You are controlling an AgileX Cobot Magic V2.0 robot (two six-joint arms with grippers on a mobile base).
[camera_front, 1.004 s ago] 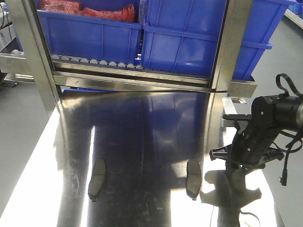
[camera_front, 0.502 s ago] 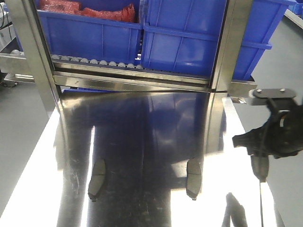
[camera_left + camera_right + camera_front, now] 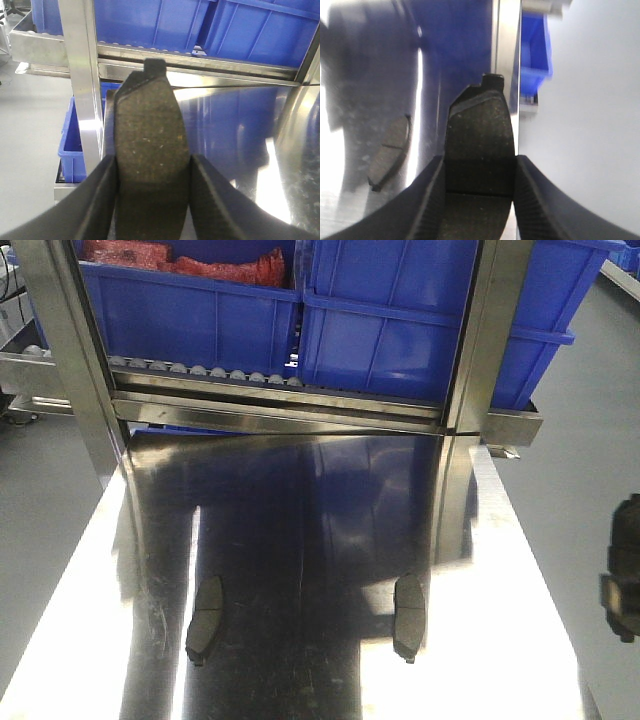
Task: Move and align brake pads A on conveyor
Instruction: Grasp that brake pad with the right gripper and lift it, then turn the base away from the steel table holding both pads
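Two brake pads lie flat on the shiny steel conveyor, one at the near left and one at the near right. A third brake pad stands on end in my left gripper, which is shut on it; the left gripper does not show in the front view. My right gripper is shut on a fourth brake pad, held by the conveyor's right edge. Another pad on the conveyor shows to its left. Only a dark bit of the right arm shows in the front view. The conveyor is in view.
Large blue bins sit on a roller rack behind the conveyor. Steel posts rise at the back left and back right. A small blue bin stands low beside the left post. Grey floor flanks the conveyor.
The right arm has swung from beside the near right pad out past the conveyor's right edge, almost out of the front view. Both pads on the conveyor stay put.
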